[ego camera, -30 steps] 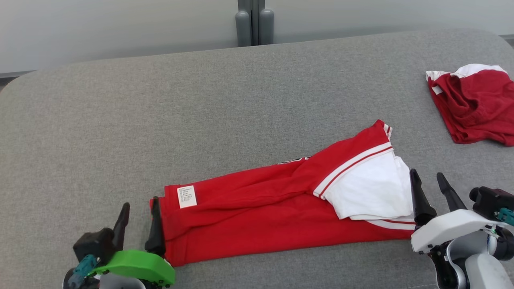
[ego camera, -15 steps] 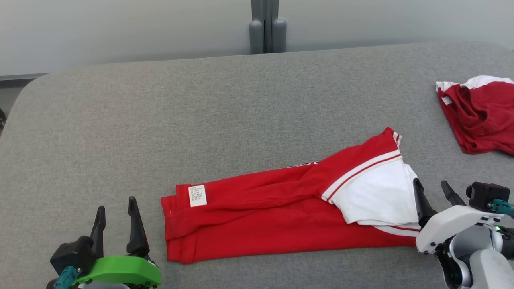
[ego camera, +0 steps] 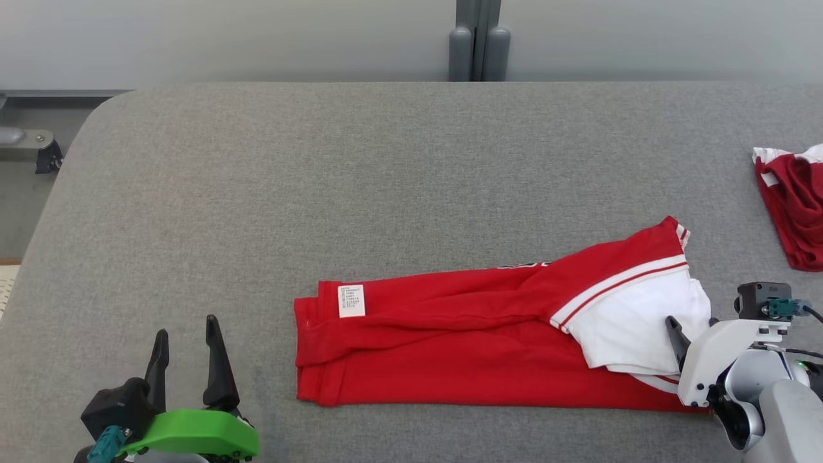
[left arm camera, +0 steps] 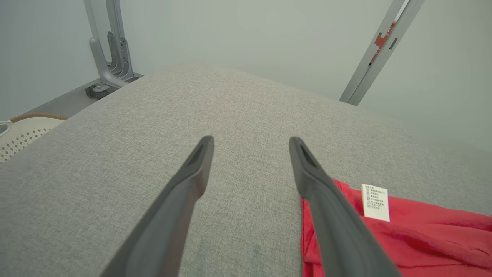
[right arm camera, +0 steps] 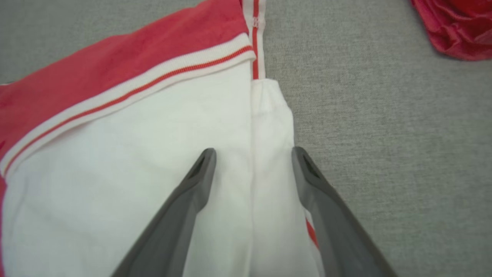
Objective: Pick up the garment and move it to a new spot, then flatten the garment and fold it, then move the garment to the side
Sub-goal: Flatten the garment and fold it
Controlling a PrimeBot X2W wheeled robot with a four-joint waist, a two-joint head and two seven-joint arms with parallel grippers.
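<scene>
The garment (ego camera: 488, 347), red with a white, red-striped end, lies folded into a long strip on the grey table (ego camera: 289, 193), a white label (ego camera: 351, 301) at its left end. My left gripper (ego camera: 186, 334) stands open at the lower left, clear of the garment's left edge. In the left wrist view that gripper (left arm camera: 250, 140) has bare table between its fingers, with the garment (left arm camera: 415, 234) to their right. My right gripper (ego camera: 691, 328) is at the white end. In the right wrist view it (right arm camera: 253, 154) is open over the white cloth (right arm camera: 153, 154), holding nothing.
A second crumpled red and white garment (ego camera: 794, 206) lies at the table's right edge, also seen in the right wrist view (right arm camera: 457, 27). A grey metal post (ego camera: 479, 45) stands behind the table. The table's rounded left corner (ego camera: 96, 122) borders floor and a metal bracket (ego camera: 26, 145).
The head camera has turned, shifting the whole picture right. My left gripper has drawn back from the garment's left edge. My right gripper has lowered at the white end.
</scene>
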